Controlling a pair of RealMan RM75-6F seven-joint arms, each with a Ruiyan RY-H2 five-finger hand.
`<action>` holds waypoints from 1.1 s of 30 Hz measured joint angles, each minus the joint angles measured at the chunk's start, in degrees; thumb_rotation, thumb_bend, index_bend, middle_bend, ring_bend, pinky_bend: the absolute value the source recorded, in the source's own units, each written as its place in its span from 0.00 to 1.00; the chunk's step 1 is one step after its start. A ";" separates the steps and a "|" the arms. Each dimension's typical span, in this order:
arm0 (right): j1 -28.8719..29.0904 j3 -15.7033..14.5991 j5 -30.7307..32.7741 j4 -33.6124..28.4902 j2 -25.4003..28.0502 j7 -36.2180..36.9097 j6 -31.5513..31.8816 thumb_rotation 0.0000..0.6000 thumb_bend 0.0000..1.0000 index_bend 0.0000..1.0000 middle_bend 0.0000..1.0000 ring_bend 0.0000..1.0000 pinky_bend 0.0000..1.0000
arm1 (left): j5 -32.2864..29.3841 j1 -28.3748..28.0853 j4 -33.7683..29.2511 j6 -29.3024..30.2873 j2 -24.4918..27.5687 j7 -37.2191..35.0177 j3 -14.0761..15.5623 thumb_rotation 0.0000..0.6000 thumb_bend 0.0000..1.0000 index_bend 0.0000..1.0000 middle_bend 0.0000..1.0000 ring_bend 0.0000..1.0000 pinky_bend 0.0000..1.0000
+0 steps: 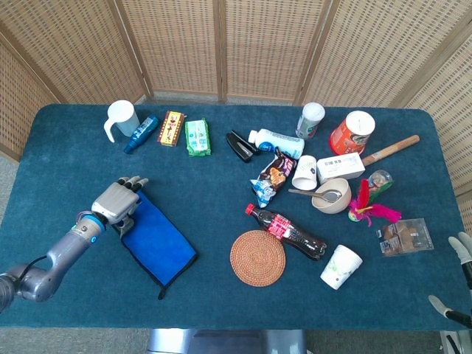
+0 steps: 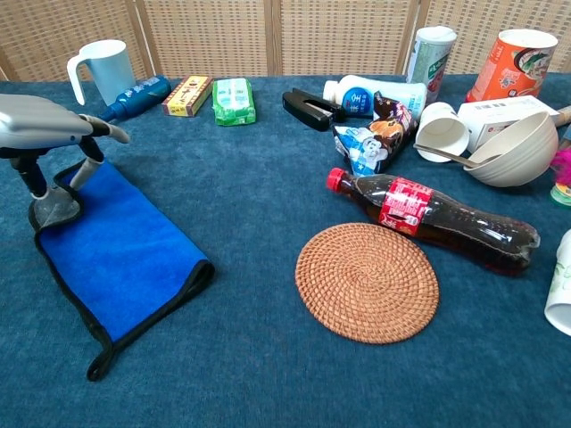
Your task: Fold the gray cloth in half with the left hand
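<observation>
Gray cloth [image 2: 116,254], seen lying flat on the left part of the blue-carpeted table [image 1: 221,184], stretches along a diagonal, its long axis running from the far-left corner under the robot's left hand [image 1: 114,200] to the near-right corner, where a short black loop [image 2: 96,366] trails off toward the table's front edge. Its upper face is bright blue, bordered by a dark hem, and only a small patch of the gray side [image 2: 53,209] shows, bunched at the far-left corner. The left hand sits over that corner with its fingers [image 2: 98,134] pointing down onto the fabric; it appears to pinch the bunched gray corner, though the chest view does not settle how firmly. The right hand [image 1: 461,247] shows only as pale fingers at the head view's right edge, and it is spread open. A round woven coaster [image 2: 367,282] and a cola bottle [image 2: 437,220] lie well apart to the cloth's right.
</observation>
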 measured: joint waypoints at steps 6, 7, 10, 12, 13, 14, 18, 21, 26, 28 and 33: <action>0.06 -0.09 -0.25 -0.02 0.00 -0.05 -0.08 1.00 0.00 0.03 0.00 0.00 0.00 | 0.12 1.25 -0.50 0.38 2.01 -0.99 0.93 1.00 0.36 0.60 0.00 0.00 0.16; 0.04 -0.10 -0.27 -0.02 0.00 -0.07 -0.03 1.00 0.00 0.03 0.00 0.00 0.00 | 0.20 1.42 -0.65 0.45 2.33 -1.24 1.03 1.00 0.36 0.60 0.00 0.00 0.16; -0.05 -0.11 -0.33 -0.07 0.04 -0.04 0.17 1.00 0.00 0.03 0.00 0.00 0.00 | 0.67 1.96 -1.35 0.59 3.64 -2.00 1.44 1.00 0.36 0.60 0.00 0.00 0.16; -0.09 -0.11 -0.39 -0.08 0.05 -0.07 0.28 1.00 0.00 0.03 0.00 0.00 0.00 | 1.28 2.36 -1.89 0.75 4.76 -2.31 1.85 1.00 0.36 0.59 0.00 0.00 0.16; -0.09 -0.12 -0.43 -0.08 0.05 -0.10 0.27 1.00 0.00 0.03 0.00 0.00 0.00 | 1.57 2.57 -2.10 0.86 5.24 -2.41 2.06 1.00 0.36 0.58 0.00 0.00 0.16; -0.08 -0.16 -0.51 -0.08 0.03 -0.17 0.24 1.00 0.00 0.03 0.00 0.00 0.00 | 1.87 2.79 -2.27 0.97 5.68 -2.49 2.30 1.00 0.36 0.56 0.00 0.00 0.16; -0.04 -0.30 -0.83 -0.15 -0.05 -0.50 0.12 1.00 0.00 0.03 0.00 0.00 0.00 | 2.84 3.75 -2.24 1.44 6.78 -2.34 3.36 1.00 0.36 0.40 0.00 0.00 0.15; -0.08 -0.33 -0.91 -0.22 -0.10 -0.76 0.22 1.00 0.00 0.03 0.00 0.00 0.00 | 3.32 4.23 -1.80 1.92 6.90 -2.02 3.66 1.00 0.36 0.31 0.00 0.00 0.14; -0.11 -0.36 -0.94 -0.36 -0.15 -1.09 0.22 1.00 0.00 0.03 0.00 0.00 0.00 | 3.42 4.61 -1.43 2.25 6.96 -1.32 3.78 1.00 0.36 0.20 0.00 0.00 0.14; -0.10 -0.38 -0.94 -0.39 -0.14 -1.10 0.19 1.00 0.00 0.03 0.00 0.00 0.00 | 3.35 4.79 -1.39 2.79 6.95 -1.12 3.59 1.00 0.36 0.19 0.00 0.00 0.15; -0.10 -0.41 -1.00 -0.40 -0.09 -0.97 0.21 1.00 0.00 0.03 0.00 0.00 0.00 | 3.72 5.48 -1.49 4.34 6.90 -1.75 2.95 1.00 0.36 0.18 0.00 0.00 0.16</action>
